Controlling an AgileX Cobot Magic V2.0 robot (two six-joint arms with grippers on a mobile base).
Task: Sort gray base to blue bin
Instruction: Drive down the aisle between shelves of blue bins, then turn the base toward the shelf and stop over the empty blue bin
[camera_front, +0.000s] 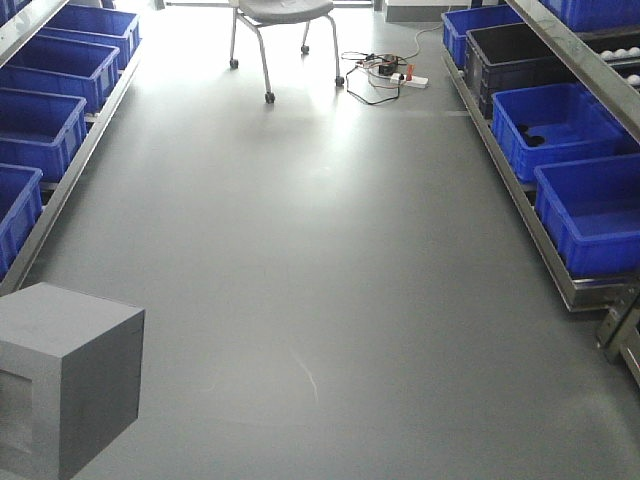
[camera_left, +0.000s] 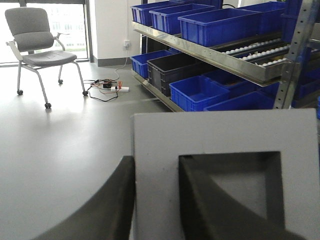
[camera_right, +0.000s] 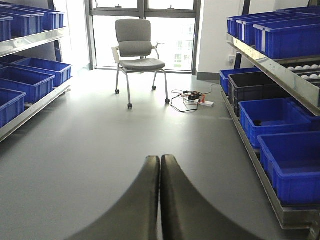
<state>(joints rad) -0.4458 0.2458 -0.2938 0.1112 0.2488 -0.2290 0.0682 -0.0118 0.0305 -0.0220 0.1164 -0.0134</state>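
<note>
The gray base (camera_front: 70, 375) is a matte gray cube held up at the lower left of the front view. In the left wrist view the gray base (camera_left: 225, 132) fills the lower right, recess facing the camera. My left gripper (camera_left: 156, 165) is shut on its thick left border, one finger outside and one inside the recess. My right gripper (camera_right: 160, 162) is shut with nothing between its fingers, over bare floor. Blue bins line both sides: a blue bin (camera_front: 590, 210) at the near right, another blue bin (camera_front: 35, 130) at the left.
Metal racks (camera_front: 520, 190) carry rows of blue tubs and one black bin (camera_front: 510, 55) on the right. An office chair (camera_front: 285, 15) and a power strip with cables (camera_front: 385, 72) stand at the far end of the aisle. Gray floor (camera_front: 320, 250) runs between the racks.
</note>
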